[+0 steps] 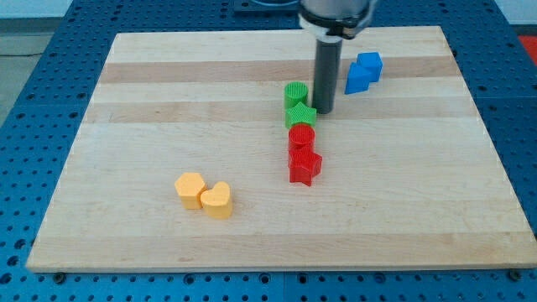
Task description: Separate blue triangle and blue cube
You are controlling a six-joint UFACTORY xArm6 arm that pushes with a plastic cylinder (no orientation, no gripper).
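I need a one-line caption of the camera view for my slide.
My tip rests beside the green blocks, left of the touching blue triangle and blue cube.

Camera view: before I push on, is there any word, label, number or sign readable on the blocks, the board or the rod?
None: no text, label, number or sign shows anywhere.
The blue blocks, green blocks, red blocks, yellow blocks, wooden board and my tip are all plain.
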